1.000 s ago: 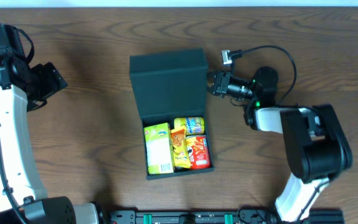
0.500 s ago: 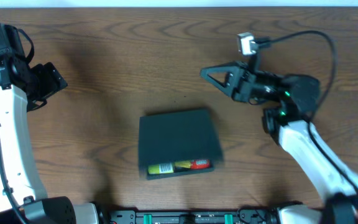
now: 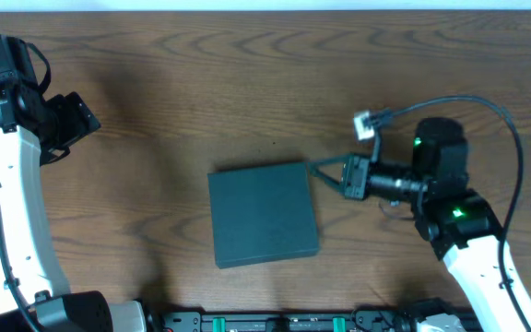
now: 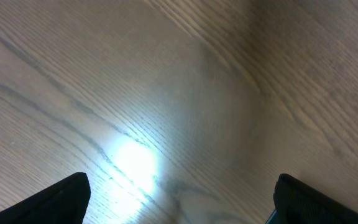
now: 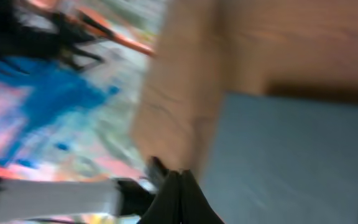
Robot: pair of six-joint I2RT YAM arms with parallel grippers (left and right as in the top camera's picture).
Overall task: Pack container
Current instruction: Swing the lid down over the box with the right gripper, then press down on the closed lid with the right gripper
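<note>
The dark teal-green container (image 3: 264, 214) lies in the middle of the table with its flap lid down flat; nothing inside it shows. It fills the right side of the blurred right wrist view (image 5: 297, 155). My right gripper (image 3: 326, 170) is shut, with its fingertips at the container's upper right corner, and its fingers (image 5: 180, 193) are pressed together and hold nothing. My left gripper (image 3: 74, 122) is far off at the upper left, open and empty over bare wood (image 4: 182, 202).
The brown wooden table (image 3: 155, 74) stretches all round the container. The right arm's cable (image 3: 487, 106) loops above its wrist. The table's front edge with a black rail (image 3: 275, 323) runs just below the container.
The lid has come down from upright to flat, covering the snacks. My right gripper swung from behind the container to its upper right corner. The left arm has not moved.
</note>
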